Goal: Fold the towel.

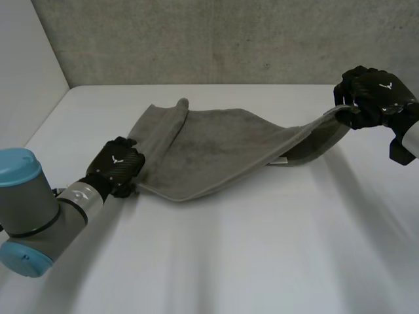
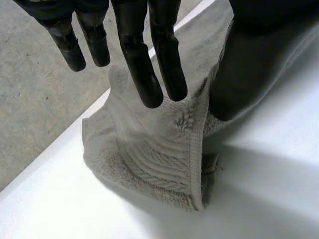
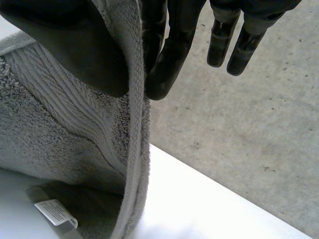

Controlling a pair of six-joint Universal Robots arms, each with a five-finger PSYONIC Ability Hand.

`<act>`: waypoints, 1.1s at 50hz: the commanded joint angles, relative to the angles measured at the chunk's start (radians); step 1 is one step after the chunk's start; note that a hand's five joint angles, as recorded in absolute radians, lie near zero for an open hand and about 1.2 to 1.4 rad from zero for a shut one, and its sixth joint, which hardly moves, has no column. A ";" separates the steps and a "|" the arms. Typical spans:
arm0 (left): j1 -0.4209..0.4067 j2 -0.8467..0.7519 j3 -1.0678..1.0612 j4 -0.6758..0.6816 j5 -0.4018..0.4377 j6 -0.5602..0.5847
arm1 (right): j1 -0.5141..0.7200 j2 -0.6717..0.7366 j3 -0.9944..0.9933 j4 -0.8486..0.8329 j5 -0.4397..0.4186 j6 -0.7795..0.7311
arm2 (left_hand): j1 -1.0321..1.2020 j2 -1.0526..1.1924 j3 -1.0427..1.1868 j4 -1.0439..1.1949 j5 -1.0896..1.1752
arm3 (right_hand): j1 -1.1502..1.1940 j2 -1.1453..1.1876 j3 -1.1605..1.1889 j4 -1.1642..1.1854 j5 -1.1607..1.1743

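Broadly, the head view gives the layout: the grey towel [image 1: 216, 147] lies stretched across the white table [image 1: 262, 255]. Its left end sits low at the left hand [image 1: 118, 167], and its right end is lifted clear of the surface by the right hand [image 1: 373, 95], so the cloth sags between them. That view hides the fingertips of both hands.

The left wrist view supplies them. A corner of the towel stands up under the palm, with the thumb pressed against its hem on one side and two fingers [image 2: 152, 84] meeting the pile on the other, making a pinch. The other fingers hang straight and touch nothing.

The right wrist view shows the hemmed edge gripped between the thumb and two fingers [image 3: 167, 69], with the remaining fingers straight and free beside them. Below that grip the towel hangs down, and a small white label [image 3: 55, 211] sits on the cloth near the table.
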 commanded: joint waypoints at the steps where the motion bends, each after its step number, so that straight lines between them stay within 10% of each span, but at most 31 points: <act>1: -0.012 -0.037 -0.004 0.033 -0.020 0.000 | -0.017 -0.001 -0.011 0.004 0.002 0.002 | -0.013 -0.014 -0.049 -0.055 -0.007 | 0.101 0.054 -0.041 -0.067 0.070; 23: -0.012 -0.066 0.003 0.087 -0.135 -0.003 | -0.099 0.078 -0.067 0.005 0.012 0.041 | -0.001 -0.002 -0.049 -0.055 0.004 | 0.101 0.054 -0.041 -0.067 0.070; 29: -0.012 -0.058 0.002 0.073 -0.126 -0.008 | -0.099 0.085 -0.068 0.033 0.008 0.028 | 0.414 0.414 -0.049 -0.055 0.420 | 0.101 0.054 -0.041 -0.067 0.070; 37: -0.009 0.043 -0.015 0.012 -0.102 -0.021 | -0.097 0.098 -0.033 0.051 -0.023 -0.005 | 0.415 0.415 -0.049 -0.055 0.421 | 0.101 0.054 -0.041 -0.067 0.070; 46: 0.070 0.221 0.012 -0.305 0.153 -0.017 | -0.086 0.117 0.039 0.307 -0.110 -0.342 | 0.415 0.415 -0.049 -0.055 0.421 | 0.101 0.054 -0.041 -0.067 0.070; 55: 0.158 0.295 0.153 -0.669 0.202 0.151 | -0.079 0.162 0.035 0.697 -0.015 -0.894 | 0.415 0.415 -0.049 -0.055 0.421 | 0.101 0.054 -0.041 -0.067 0.070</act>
